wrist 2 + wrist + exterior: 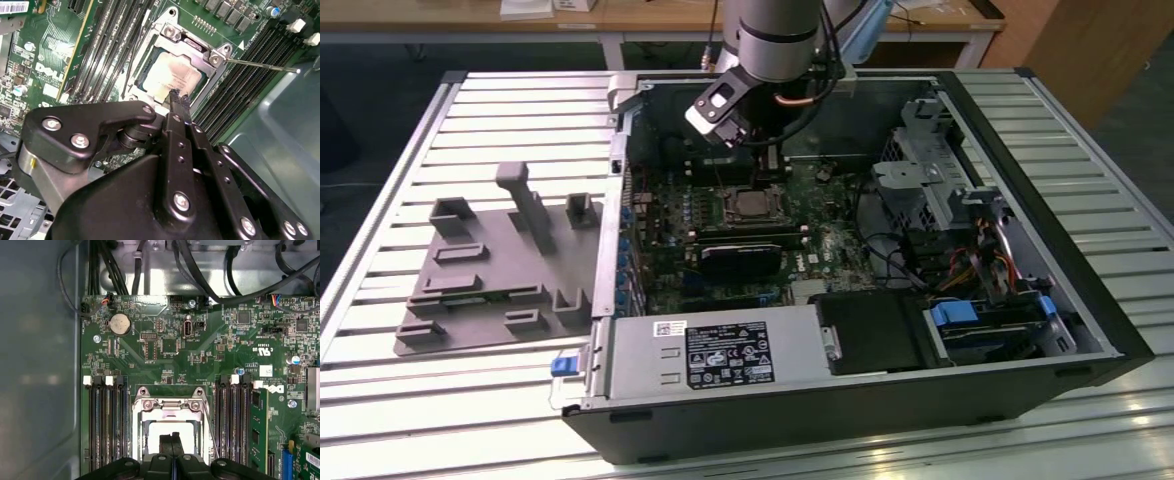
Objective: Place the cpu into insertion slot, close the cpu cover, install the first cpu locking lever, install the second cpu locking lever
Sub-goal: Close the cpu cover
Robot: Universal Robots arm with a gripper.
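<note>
Slatted metal table [400, 130]; wooden desk [654, 18] behind.

The cpu [170, 430] lies on the motherboard [165, 347], framed by the cpu cover [170, 403], between 2 banks of memory slots [107, 425].

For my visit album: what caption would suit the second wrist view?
Shut gripper tips over the cpu, which sits framed by its cover, one lever sticking out sideways.

the arm [774, 30] points steeply down, its claw [171, 439] pressed tight together.
</note>
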